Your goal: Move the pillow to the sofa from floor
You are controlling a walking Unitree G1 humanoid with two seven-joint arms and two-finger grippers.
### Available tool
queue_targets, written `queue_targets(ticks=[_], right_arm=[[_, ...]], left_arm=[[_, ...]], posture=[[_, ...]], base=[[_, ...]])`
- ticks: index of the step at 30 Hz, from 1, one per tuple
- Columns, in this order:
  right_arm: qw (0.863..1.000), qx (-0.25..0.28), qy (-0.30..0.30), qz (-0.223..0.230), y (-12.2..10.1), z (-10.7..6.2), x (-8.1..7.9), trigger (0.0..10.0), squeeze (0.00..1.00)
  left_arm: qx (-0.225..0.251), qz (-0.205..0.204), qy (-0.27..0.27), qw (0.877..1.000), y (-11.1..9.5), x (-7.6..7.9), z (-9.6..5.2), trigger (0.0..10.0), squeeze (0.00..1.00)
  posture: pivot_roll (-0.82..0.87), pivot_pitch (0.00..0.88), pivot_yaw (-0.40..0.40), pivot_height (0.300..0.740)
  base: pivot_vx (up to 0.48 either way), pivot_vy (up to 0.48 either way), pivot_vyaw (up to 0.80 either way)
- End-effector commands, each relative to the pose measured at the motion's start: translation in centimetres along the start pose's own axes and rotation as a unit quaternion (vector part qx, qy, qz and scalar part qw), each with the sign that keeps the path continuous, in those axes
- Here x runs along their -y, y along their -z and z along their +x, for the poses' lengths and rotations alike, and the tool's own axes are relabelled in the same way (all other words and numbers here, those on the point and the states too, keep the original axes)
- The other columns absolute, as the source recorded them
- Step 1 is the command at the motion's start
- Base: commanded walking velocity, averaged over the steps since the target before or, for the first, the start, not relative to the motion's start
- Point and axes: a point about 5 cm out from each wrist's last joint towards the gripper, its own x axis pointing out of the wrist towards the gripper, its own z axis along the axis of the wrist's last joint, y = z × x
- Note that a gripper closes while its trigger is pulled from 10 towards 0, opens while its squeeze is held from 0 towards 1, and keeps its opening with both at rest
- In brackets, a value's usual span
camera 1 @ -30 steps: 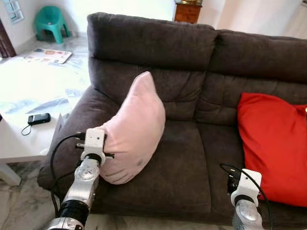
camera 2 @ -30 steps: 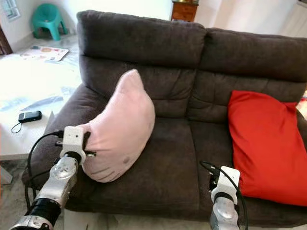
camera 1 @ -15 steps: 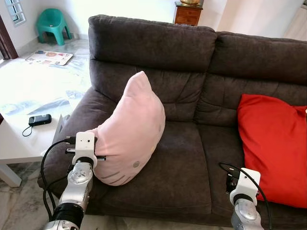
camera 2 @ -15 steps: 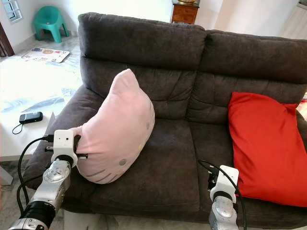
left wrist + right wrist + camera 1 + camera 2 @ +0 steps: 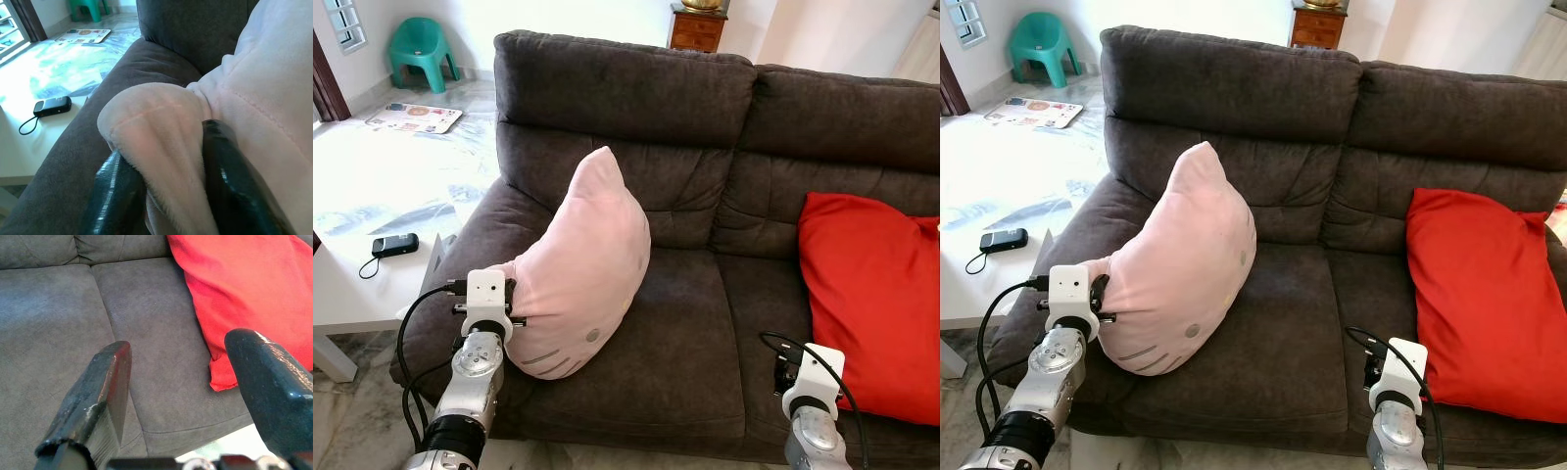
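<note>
A pale pink pillow (image 5: pixel 582 266) with small face marks stands upright on the left seat of the dark brown sofa (image 5: pixel 705 108), leaning on the backrest and left armrest. My left gripper (image 5: pixel 166 181) is shut on the pillow's (image 5: pixel 264 98) lower left corner, the plush bulging between the two black fingers (image 5: pixel 220 166). The left wrist (image 5: pixel 487 299) sits beside the armrest. My right gripper (image 5: pixel 186 382) hangs open over the front of the right seat cushion, close to a red pillow (image 5: pixel 244 289), holding nothing.
The red pillow (image 5: pixel 871 294) leans on the sofa's right seat. A white low table (image 5: pixel 362 294) at the left carries a black phone (image 5: pixel 393 243) with a cord. Farther back are a teal plastic chair (image 5: pixel 416 44), a booklet (image 5: pixel 411 117) and a wooden cabinet (image 5: pixel 697 24).
The pink pillow has barely moved on the left seat, with my left arm shifting a little. The right arm has stayed put.
</note>
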Motion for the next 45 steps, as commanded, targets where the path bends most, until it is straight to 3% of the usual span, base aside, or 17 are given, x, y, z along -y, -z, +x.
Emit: queue_targets(ticks=[1,17,26,34,35,37,41,42,45], right_arm=[[1.0,-0.001,0.006,0.0,0.0,0.1,0.4,10.0,0.0],[1.0,0.004,0.004,0.0,-0.1,0.1,0.3,10.0,0.0],[1.0,0.006,0.004,-0.001,-0.2,0.1,0.3,10.0,0.0],[1.0,0.007,0.008,0.0,-0.3,0.2,0.4,10.0,0.0],[1.0,0.006,0.008,0.0,-0.2,0.1,0.4,10.0,0.0],[1.0,0.006,0.008,0.0,-0.2,0.1,0.4,10.0,0.0],[1.0,0.008,0.007,0.005,0.0,0.0,0.4,10.0,0.0],[1.0,0.016,0.0,0.012,-0.1,-0.1,0.2,10.0,0.0],[1.0,0.023,-0.008,0.019,-0.1,-0.2,0.1,10.0,0.0]], left_arm=[[0.008,0.0,-0.009,1.0,-0.2,-0.2,0.1,10.0,1.0],[0.055,-0.012,-0.014,0.998,-2.2,-0.1,0.4,10.0,1.0],[0.1,-0.011,-0.018,0.995,-4.4,-0.2,0.7,10.0,1.0],[0.093,0.015,-0.001,0.996,-3.7,0.6,0.3,10.0,1.0],[0.087,0.022,0.009,0.996,-3.2,0.9,0.1,10.0,0.0],[0.084,0.025,0.013,0.996,-3.0,1.0,0.0,10.0,0.0],[0.05,0.036,0.024,0.998,-0.8,1.0,-0.8,10.0,0.0],[0.023,0.05,0.025,0.998,0.7,0.6,-1.2,10.0,0.0],[0.001,0.062,0.03,0.998,1.9,0.4,-1.6,10.0,0.0]], posture=[[0.09,0.0,-0.101,0.74],[0.09,0.0,-0.102,0.74],[0.09,0.0,-0.102,0.74],[0.09,0.0,-0.103,0.74],[0.09,0.0,-0.104,0.74],[0.1,0.0,-0.104,0.74],[0.1,0.0,-0.1,0.74],[0.1,0.0,-0.099,0.74],[0.09,0.0,-0.093,0.74]], base=[[0.0,0.0,0.0],[0.0,0.0,0.0],[0.0,0.0,0.0],[0.0,0.0,0.0],[0.0,0.0,0.0],[0.0,0.0,0.0],[0.0,0.0,0.0],[0.0,0.0,0.0],[0.0,0.0,0.0]])
